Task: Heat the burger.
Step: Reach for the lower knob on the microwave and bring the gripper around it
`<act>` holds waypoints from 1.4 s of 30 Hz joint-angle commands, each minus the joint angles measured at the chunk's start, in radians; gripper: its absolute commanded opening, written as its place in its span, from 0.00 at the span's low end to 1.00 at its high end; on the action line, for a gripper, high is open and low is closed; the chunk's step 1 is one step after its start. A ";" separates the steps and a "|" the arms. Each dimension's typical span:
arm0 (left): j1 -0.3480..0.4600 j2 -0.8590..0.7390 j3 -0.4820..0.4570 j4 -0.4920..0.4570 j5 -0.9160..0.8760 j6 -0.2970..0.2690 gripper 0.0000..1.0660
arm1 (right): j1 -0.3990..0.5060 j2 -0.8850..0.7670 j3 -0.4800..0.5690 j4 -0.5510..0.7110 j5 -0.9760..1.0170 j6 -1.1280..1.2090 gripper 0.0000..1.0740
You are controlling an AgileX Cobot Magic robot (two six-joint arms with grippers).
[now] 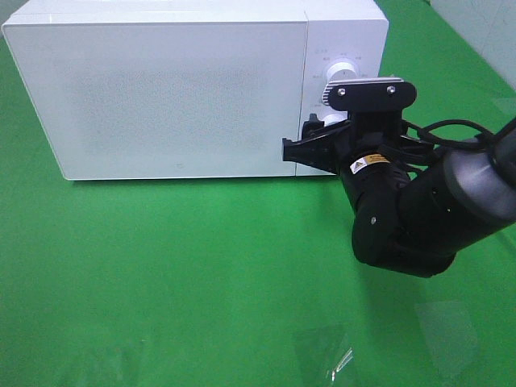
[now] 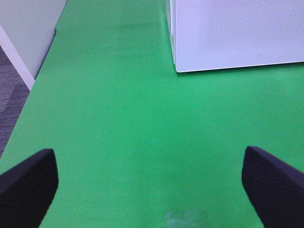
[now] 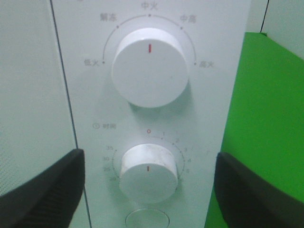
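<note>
The burger is out of view. The white microwave [image 1: 161,89] stands at the back of the green table with its door closed. My right gripper [image 1: 307,142] is open at the control panel, level with the lower timer knob [image 1: 332,118]. In the right wrist view the right gripper [image 3: 149,190] has a black finger on each side of the timer knob [image 3: 148,173], apart from it. The larger power knob [image 3: 149,66] sits above, with its red mark pointing straight up. My left gripper [image 2: 149,190] is open and empty over bare green cloth. It does not show in the exterior view.
The microwave's near left corner [image 2: 237,33] shows in the left wrist view, well ahead of the left gripper. The table's left edge [image 2: 28,90] drops to a grey floor. A round button [image 3: 147,219] sits under the timer knob. Shiny clear patches [image 1: 322,351] lie on the front cloth.
</note>
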 commanded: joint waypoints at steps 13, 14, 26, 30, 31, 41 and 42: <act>0.000 -0.024 0.003 0.000 -0.012 0.001 0.92 | -0.055 0.095 -0.099 -0.073 0.033 0.020 0.69; 0.000 -0.024 0.003 0.000 -0.012 0.001 0.92 | -0.055 0.095 -0.099 -0.073 0.033 0.020 0.69; 0.000 -0.024 0.003 0.000 -0.012 0.001 0.92 | -0.074 0.095 -0.100 -0.087 0.034 0.023 0.68; 0.000 -0.024 0.003 0.000 -0.012 0.001 0.92 | -0.074 0.095 -0.100 -0.089 0.047 0.023 0.62; 0.000 -0.024 0.003 0.000 -0.012 0.001 0.92 | -0.074 0.095 -0.100 -0.093 0.053 0.024 0.56; 0.000 -0.024 0.003 0.000 -0.012 0.001 0.92 | -0.074 0.095 -0.100 -0.121 0.070 0.044 0.06; 0.000 -0.024 0.003 0.000 -0.012 0.001 0.92 | -0.074 0.095 -0.100 -0.121 0.066 0.052 0.00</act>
